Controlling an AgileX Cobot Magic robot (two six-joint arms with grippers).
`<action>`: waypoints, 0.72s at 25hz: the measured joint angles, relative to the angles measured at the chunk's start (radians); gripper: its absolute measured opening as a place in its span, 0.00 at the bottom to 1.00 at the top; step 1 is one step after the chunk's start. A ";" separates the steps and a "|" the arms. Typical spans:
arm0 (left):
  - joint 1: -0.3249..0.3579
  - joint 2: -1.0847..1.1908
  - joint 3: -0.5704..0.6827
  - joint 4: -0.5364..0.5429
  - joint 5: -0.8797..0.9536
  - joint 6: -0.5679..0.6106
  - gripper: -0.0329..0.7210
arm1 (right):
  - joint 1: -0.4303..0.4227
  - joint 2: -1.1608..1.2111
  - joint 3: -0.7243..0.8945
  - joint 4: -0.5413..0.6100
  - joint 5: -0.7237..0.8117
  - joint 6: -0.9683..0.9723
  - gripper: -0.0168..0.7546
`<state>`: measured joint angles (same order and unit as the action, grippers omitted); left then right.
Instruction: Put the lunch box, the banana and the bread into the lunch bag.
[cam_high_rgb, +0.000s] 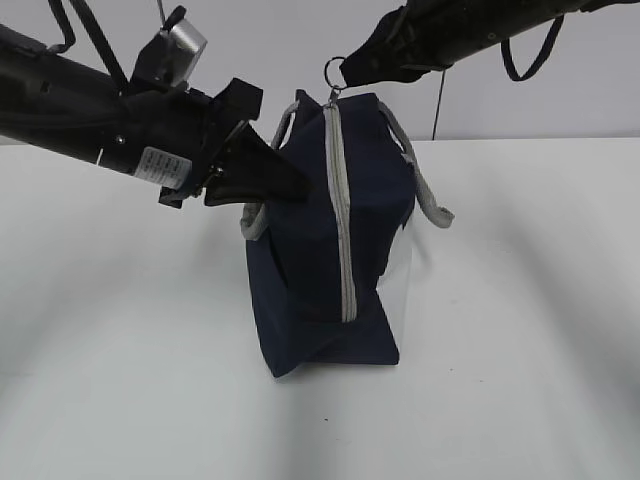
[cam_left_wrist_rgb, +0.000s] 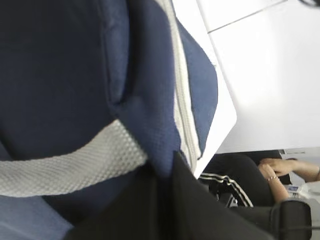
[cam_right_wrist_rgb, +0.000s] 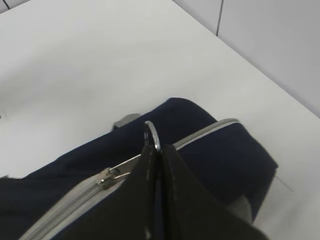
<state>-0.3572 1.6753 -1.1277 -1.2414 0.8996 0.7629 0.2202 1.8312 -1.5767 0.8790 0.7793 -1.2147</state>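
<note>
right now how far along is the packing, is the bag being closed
No lunch box, banana or bread lies on the table, so they are probably inside, unconfirmed. The lunch bag stands on end, its zipper closed along the visible length. The right gripper pinches the ring pull; the left gripper grips the bag. Left: finish zipping, release.

Black fingers (cam_left_wrist_rgb: 170, 210) pinch the navy lunch bag (cam_left_wrist_rgb: 75, 80) beside its grey webbing handle (cam_left_wrist_rgb: 70, 165) and zipper (cam_left_wrist_rgb: 184, 107).

You are not seeing inside the lunch bag (cam_high_rgb: 325, 250): its closed zipper (cam_high_rgb: 340, 210) is hiding any contents. The left gripper (cam_high_rgb: 262, 180) is covering the bag's nine o'clock side, and the frame's edge is cutting off both arms, at ten and two o'clock.
</note>
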 joint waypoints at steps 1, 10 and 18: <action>0.000 0.000 0.000 0.006 0.010 0.000 0.04 | -0.006 0.012 -0.014 0.000 -0.005 0.000 0.00; 0.000 0.000 0.000 0.073 0.079 0.011 0.04 | -0.042 0.186 -0.203 0.000 -0.027 0.002 0.00; 0.000 0.000 0.000 0.106 0.111 0.028 0.04 | -0.054 0.395 -0.404 0.000 0.046 0.019 0.00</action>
<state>-0.3572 1.6753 -1.1277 -1.1355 1.0106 0.7905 0.1661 2.2262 -1.9803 0.8790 0.8250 -1.1960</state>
